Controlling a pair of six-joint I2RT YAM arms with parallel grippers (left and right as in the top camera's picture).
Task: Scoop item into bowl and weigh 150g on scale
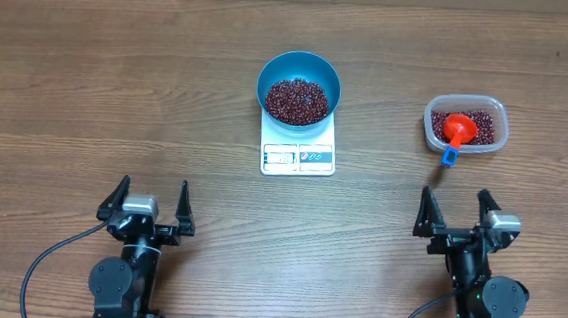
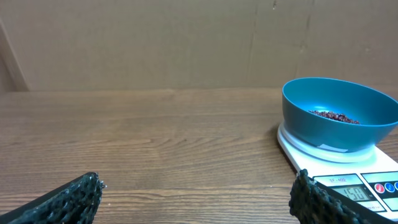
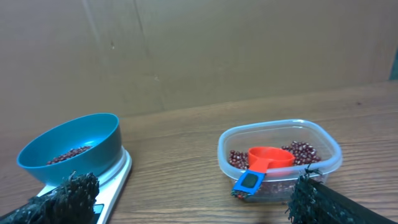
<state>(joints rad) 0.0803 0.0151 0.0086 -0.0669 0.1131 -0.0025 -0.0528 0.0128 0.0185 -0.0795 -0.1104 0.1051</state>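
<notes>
The blue bowl [image 1: 301, 64] sits on the white scale [image 1: 298, 157] near the middle of the table [image 1: 89, 85]. It overhangs the back of the scale and leaves only the front panel with its display uncovered. A low heap of dark red-brown beans [image 1: 297, 101] covers the bottom of the bowl, well below the rim. The digits on the display are too small to read with certainty. To the right, well apart from the scale, stands a clear plastic tub [image 1: 468, 98] with more of the same beans in it. An orange-red scoop [image 1: 459, 127] lies on top of them, cup up, and its blue-tipped handle pokes over the tub's near edge. The left gripper [image 1: 154, 184] rests at the near edge of the table with its fingers spread wide and nothing between them. The right gripper [image 1: 454, 194] does the same, just in front of the tub. Bare wood stretches across the whole left half and between the scale and the tub. A plain cardboard wall [image 2: 155, 43] closes off the far side.
</notes>
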